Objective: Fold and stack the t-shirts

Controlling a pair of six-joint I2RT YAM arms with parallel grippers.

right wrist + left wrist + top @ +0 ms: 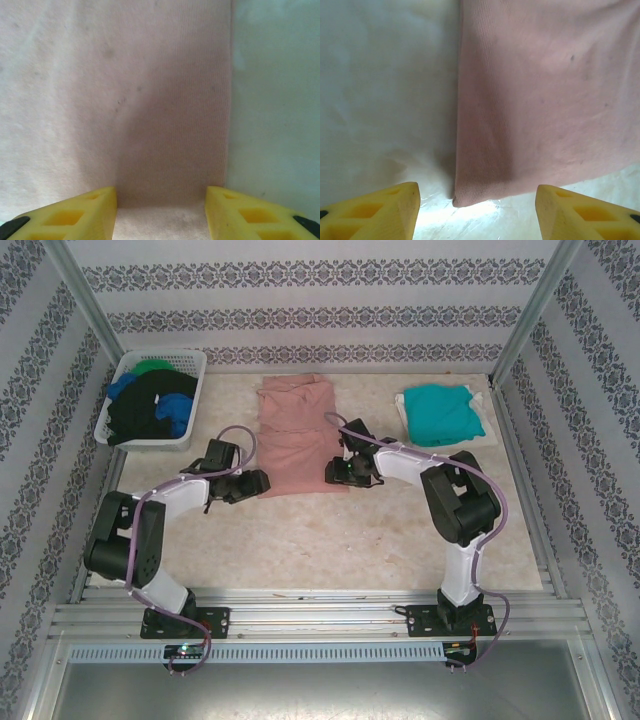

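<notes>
The salmon-pink t-shirt (295,435) is laid flat on the table (350,540), in the middle toward the far side, and is folded into a long strip. Its near left corner is seen between the jaws of the left gripper (477,200), which is held open with nothing in it. The right gripper (161,200) is held open too, over the near right corner, and nothing is pinched. A folded teal t-shirt (438,412) is kept at the far right. The black, blue and green shirts (150,405) are piled in the white basket (150,444) at the far left. The pink shirt is judged to be soft, light and floppy. It is best pinched at both near corners at once, so that it can be lifted and folded without sagging.
</notes>
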